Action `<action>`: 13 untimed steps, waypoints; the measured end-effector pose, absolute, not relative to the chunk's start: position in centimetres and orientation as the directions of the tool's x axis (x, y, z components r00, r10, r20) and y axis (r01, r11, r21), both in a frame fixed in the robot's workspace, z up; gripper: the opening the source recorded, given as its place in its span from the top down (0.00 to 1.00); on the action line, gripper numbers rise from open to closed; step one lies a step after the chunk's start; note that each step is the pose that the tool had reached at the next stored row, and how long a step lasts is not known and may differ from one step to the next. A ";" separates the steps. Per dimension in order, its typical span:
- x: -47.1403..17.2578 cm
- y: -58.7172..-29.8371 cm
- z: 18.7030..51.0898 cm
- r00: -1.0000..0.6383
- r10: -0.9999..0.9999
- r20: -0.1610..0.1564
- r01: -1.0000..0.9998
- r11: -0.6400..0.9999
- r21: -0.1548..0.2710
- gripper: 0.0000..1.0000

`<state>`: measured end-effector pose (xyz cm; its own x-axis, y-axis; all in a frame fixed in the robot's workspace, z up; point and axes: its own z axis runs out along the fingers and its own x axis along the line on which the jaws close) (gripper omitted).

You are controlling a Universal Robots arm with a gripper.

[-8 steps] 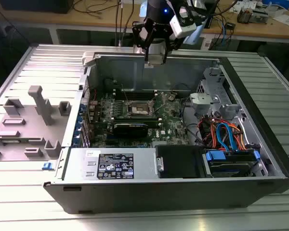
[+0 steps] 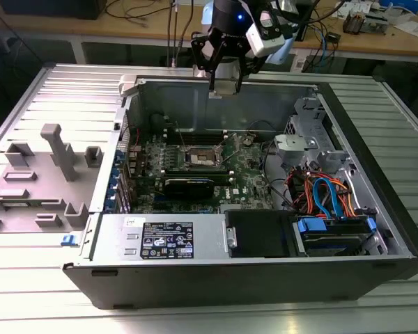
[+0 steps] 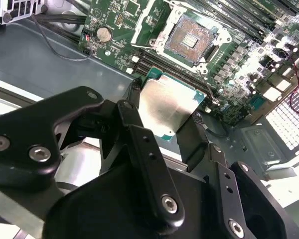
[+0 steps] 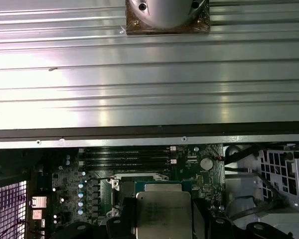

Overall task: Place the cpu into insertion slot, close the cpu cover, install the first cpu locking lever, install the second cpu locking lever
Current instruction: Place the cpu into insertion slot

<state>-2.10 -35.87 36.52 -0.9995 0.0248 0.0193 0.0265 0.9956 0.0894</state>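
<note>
Gripping the cpu point(image 3: 172, 107) by two opposite edges, the hand point(image 3: 165, 110) has its black fingers point(image 3: 193, 142) closed just to the chip's width, with the silvery top showing in both wrist views. In the exterior view it hangs over the far wall of the open computer case point(image 2: 216, 278), clear of the green motherboard point(image 2: 247, 170). The insertion slot point(image 3: 192, 37) lies bare, its contacts exposed, apart from the chip. A grey plastic fixture point(image 2: 52, 170) sits toward the desk's point(image 2: 28, 306) edge at the exterior view's left. In the case, the black graphics card point(image 2: 188, 186) lies just beside the slot, and orange and blue cables point(image 2: 320, 195) lie toward the right wall.
</note>
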 end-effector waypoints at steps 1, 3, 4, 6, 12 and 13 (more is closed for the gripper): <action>-2.1 -35.9 36.5 -1.000 0.025 0.019 0.027 0.996 0.090 0.46; -2.1 -35.9 36.5 -1.000 0.025 0.019 0.026 0.996 0.089 0.46; -2.1 -35.9 36.5 -1.000 0.025 0.019 0.026 0.996 0.089 0.46; -2.1 -35.9 36.5 -1.000 0.025 0.019 0.026 0.996 0.089 0.46; -2.1 -36.0 36.5 -0.999 0.026 0.019 0.028 0.996 0.089 0.46; -2.1 -36.0 36.5 -0.999 0.027 0.019 0.029 0.996 0.089 0.46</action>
<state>-2.09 -36.04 36.51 -0.9994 0.0273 0.0194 0.0289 0.9956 0.0892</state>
